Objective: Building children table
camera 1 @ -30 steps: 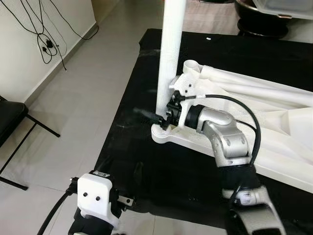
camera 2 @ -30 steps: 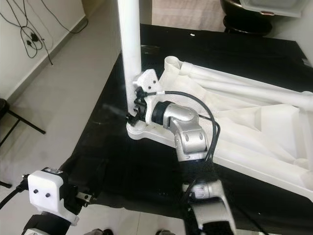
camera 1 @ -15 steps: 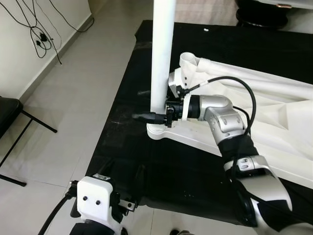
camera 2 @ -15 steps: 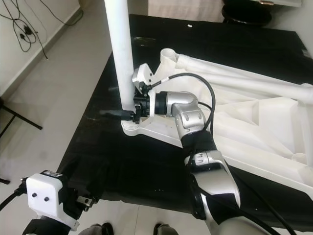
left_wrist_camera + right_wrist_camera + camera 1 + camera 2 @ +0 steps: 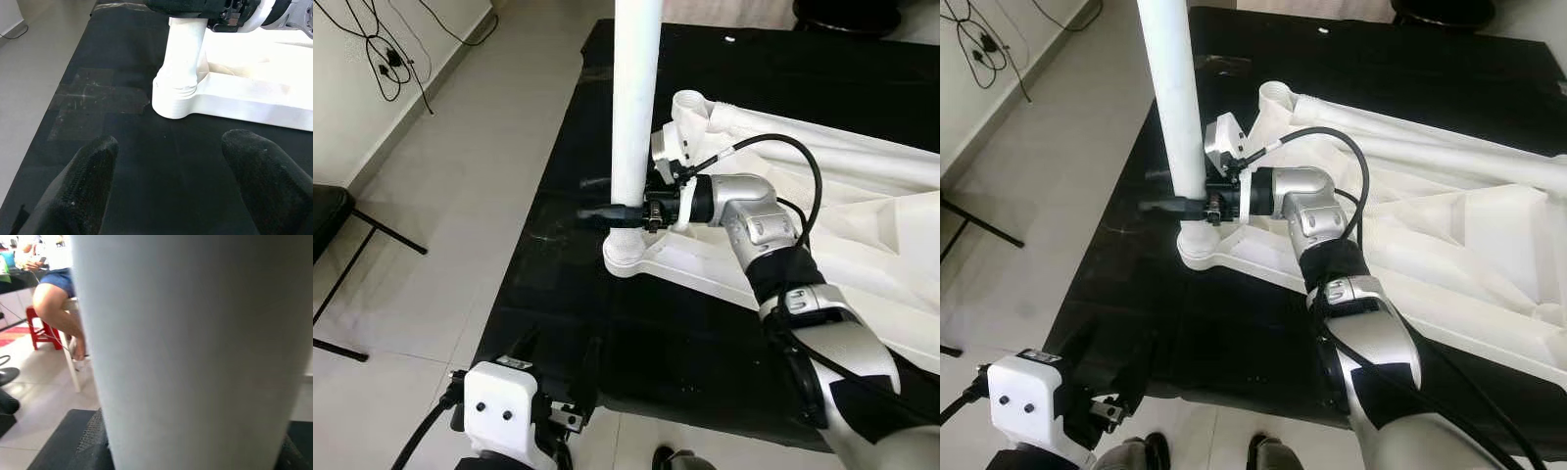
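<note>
**Robot steadying a table leg in its corner socket**

Nearest the camera, the left gripper [image 5: 166, 186] is hanging low over the black mat [image 5: 636, 333], its two fingers spread apart and holding nothing. Beyond it, the right gripper [image 5: 625, 211] is clasping the upright white table leg [image 5: 634, 98] just above the corner socket [image 5: 628, 257] of the upturned white tabletop [image 5: 862, 255], which is lying on the mat. A tilt or sideways pull from the arm could be cross-seating the leg or dragging the tabletop. The left wrist view is showing the leg's foot sitting in the socket collar; the right wrist view is showing a seated person [image 5: 58, 298] far behind.
</note>
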{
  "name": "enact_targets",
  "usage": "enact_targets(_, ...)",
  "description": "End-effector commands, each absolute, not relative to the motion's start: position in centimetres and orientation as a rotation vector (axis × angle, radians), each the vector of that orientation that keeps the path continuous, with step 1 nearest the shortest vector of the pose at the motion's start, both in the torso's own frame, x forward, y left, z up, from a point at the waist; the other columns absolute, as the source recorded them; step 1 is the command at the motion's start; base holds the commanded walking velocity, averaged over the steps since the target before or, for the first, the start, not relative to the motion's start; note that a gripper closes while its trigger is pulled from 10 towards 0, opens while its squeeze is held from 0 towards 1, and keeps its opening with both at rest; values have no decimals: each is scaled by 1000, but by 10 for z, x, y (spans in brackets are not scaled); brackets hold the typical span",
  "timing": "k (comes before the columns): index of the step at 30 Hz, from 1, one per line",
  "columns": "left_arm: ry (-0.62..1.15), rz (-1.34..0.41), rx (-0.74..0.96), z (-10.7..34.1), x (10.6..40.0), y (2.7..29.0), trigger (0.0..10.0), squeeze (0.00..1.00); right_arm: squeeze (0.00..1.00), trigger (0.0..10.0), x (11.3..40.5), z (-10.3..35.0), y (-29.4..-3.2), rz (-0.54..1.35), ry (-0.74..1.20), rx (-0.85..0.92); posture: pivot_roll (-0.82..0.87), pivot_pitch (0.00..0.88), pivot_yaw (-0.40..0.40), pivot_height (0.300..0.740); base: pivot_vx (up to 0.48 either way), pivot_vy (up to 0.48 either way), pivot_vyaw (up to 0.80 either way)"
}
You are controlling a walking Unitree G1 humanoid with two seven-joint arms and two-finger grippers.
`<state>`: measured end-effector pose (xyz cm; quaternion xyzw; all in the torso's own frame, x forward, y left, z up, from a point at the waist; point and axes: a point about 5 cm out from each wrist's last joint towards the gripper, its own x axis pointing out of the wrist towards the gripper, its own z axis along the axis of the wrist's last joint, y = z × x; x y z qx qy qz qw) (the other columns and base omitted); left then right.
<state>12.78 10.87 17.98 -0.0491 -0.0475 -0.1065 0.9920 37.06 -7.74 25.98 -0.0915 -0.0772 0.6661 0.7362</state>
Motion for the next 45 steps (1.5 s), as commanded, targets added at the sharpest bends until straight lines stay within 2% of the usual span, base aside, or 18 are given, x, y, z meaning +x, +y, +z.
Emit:
enact_targets(1, -74, -228, -94, 178, 125, 106, 10000, 0, 0, 0, 373, 236, -82, 1333, -87, -179, 160, 259, -55, 740, 0, 0, 0)
enact_targets(2, -74, -228, -94, 178, 125, 106, 10000, 0, 0, 0, 373, 236, -82, 1333, -87, -179, 160, 259, -55, 740, 0, 0, 0)
enact_targets(3, -74, -226, -95, 178, 125, 106, 10000, 0, 0, 0, 376, 212, -91, 915, -22, -156, 146, 250, -73, 740, 0, 0, 0)
enact_targets(4, -74, -225, -95, 177, 125, 107, 10000, 0, 0, 0, 373, 200, -102, 636, 12, -161, 145, 249, -70, 740, 0, 0, 0)
enact_targets(5, -74, -225, -95, 177, 125, 107, 10000, 0, 0, 0, 373, 200, -102, 636, 12, -161, 145, 249, -70, 740, 0, 0, 0)
enact_targets(6, -77, -222, -95, 177, 127, 108, 10000, 0, 0, 0, 342, 183, -114, 399, 18, -216, 138, 248, -42, 740, 0, 0, 0)
enact_targets(7, -79, -221, -94, 177, 129, 109, 10000, 0, 0, 0, 322, 179, -113, 423, 2, -242, 134, 250, -37, 740, 0, 0, 0)
enact_targets(10, -81, -226, -96, 176, 131, 110, 10000, 0, 0, 0, 305, 176, -110, 427, -7, -244, 115, 235, -31, 740, 0, 0, 0)
enact_targets(18, -95, -248, -91, 173, 139, 110, 10000, 0, 0, 0, 337, 186, -80, 453, -29, -170, 111, 198, -31, 740, 0, 0, 0)
enact_targets(19, -99, -241, -91, 173, 140, 110, 10000, 0, 0, 10000, 337, 188, -76, 454, -17, -170, 110, 198, -33, 740, 0, 0, 0)
enact_targets(23, -106, -230, -90, 174, 141, 111, 10000, 0, 0, 10000, 328, 194, -67, 494, -9, -142, 110, 198, -37, 740, 0, 0, 0)
enact_targets(24, -106, -229, -90, 174, 141, 111, 10000, 0, 1000, 10000, 325, 199, -63, 570, -25, -100, 104, 201, -36, 740, 0, 0, 0)
enact_targets(25, -106, -229, -90, 174, 141, 111, 10000, 0, 1000, 10000, 325, 199, -63, 570, -25, -100, 104, 201, -36, 740, 0, 0, 0)
enact_targets(28, -108, -231, -94, 175, 142, 111, 10000, 0, 1000, 10000, 326, 220, -59, 813, -125, -20, 96, 206, -37, 740, 0, 0, 0)
enact_targets(29, -108, -231, -94, 175, 142, 111, 10000, 0, 1000, 10000, 326, 220, -59, 813, -125, -20, 96, 206, -37, 740, 0, 0, 0)
enact_targets(32, -110, -235, -98, 175, 143, 110, 10000, 0, 1000, 10000, 332, 229, -58, 1046, -163, -73, 98, 212, -40, 740, 0, 0, 0)
enact_targets(33, -111, -235, -101, 175, 142, 109, 10000, 0, 0, 10000, 334, 229, -58, 1185, -146, -81, 96, 216, -42, 740, 0, 0, 0)
enact_targets(45, -107, -234, -107, 178, 137, 108, 10000, 0, 0, 10000, 359, 232, -40, 1360, -82, -59, 125, 242, -46, 740, 0, 0, 0)
